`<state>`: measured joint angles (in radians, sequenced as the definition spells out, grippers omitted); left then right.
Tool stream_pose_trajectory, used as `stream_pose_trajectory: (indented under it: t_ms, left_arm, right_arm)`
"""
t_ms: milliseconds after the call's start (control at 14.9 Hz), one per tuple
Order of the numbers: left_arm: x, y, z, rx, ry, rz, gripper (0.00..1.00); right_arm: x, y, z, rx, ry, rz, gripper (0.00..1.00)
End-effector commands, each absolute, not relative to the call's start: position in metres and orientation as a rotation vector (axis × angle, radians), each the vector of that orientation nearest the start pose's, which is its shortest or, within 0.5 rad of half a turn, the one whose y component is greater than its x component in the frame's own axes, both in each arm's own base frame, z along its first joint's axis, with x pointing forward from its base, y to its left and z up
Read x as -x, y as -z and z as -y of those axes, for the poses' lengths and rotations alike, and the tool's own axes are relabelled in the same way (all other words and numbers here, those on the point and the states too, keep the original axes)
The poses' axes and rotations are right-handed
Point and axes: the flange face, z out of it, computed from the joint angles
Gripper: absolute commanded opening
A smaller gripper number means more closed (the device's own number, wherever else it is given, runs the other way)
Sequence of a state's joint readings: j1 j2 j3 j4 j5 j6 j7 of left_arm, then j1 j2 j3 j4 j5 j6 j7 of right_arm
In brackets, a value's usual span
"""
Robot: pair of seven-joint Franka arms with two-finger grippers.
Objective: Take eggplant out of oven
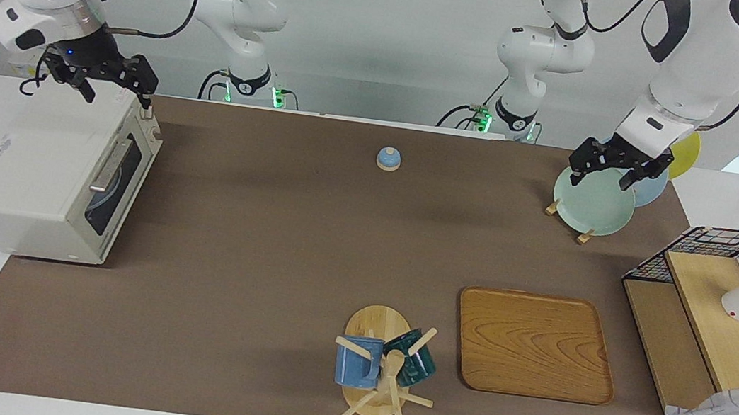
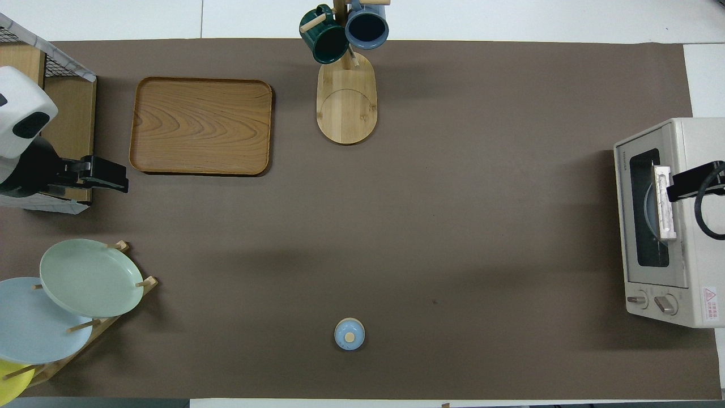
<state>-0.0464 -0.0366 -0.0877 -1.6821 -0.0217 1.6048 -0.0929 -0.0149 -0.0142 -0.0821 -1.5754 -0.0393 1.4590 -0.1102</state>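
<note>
The oven (image 1: pixel 51 183) stands at the right arm's end of the bench (image 1: pixel 266 237), its dark glass door (image 1: pixel 119 185) shut and facing the bench's middle. Through the glass a pale round shape shows; the eggplant cannot be made out in either view.

The right gripper (image 1: pixel 116 83) hangs over the oven's top edge, about midway along it. Its fingers (image 1: pixel 143 79) are spread apart and hold nothing. In the overhead view this gripper (image 2: pixel 674 191) is just beside the door's handle (image 2: pixel 662 201) (contact cannot be confirmed from that view).

The left gripper (image 1: pixel 613 170) hovers near the wire basket shelf. Its fingers (image 1: pixel 581 170) are apart and grip nothing. This arm waits.

Other items on the bench: a wooden tray (image 1: pixel 533 343), a mug tree (image 1: pixel 383 374) beside it carrying a blue mug (image 1: pixel 356 363) and a dark green mug (image 1: pixel 414 360), a small blue knobbed lid (image 1: pixel 388 158) near the robots, and a wire basket shelf (image 1: pixel 720 311) at the left arm's end.
</note>
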Motion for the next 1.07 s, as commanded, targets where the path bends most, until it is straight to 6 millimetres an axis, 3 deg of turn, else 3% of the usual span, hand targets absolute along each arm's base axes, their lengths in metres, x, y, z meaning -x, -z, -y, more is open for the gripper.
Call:
stream_pose_trajectory:
  t_ms: [0, 402, 469, 536, 603, 803, 1004]
  left_arm:
    - [-0.538, -0.596, 0.074, 3.162, -0.065, -0.051, 1.00]
    - [-0.537, -0.596, 0.075, 3.162, -0.065, -0.053, 1.00]
    - [-0.537, -0.596, 0.075, 3.162, -0.065, -0.053, 1.00]
    - [-0.537, -0.596, 0.075, 3.162, -0.065, -0.053, 1.00]
    - [-0.537, -0.596, 0.075, 3.162, -0.065, -0.053, 1.00]
    - [-0.537, -0.596, 0.075, 3.162, -0.065, -0.053, 1.00]
    - [-0.537, -0.596, 0.075, 3.162, -0.065, -0.053, 1.00]
  right_arm:
    - [-0.535, -0.621, 0.058, 3.148, -0.121, 0.001, 1.00]
    - [-0.537, -0.620, 0.053, 3.163, -0.096, 0.021, 1.00]
    - [-0.537, -0.619, 0.054, 3.163, -0.092, 0.024, 0.64]
    - [-0.535, -0.614, 0.056, 3.160, -0.111, 0.021, 0.07]
    - [-0.531, -0.608, 0.059, 3.157, -0.123, 0.036, 0.00]
    - [-0.529, -0.593, 0.066, 3.162, -0.028, 0.117, 0.00]
    - [-0.530, -0.564, 0.064, 3.268, -0.025, 0.037, 0.00]
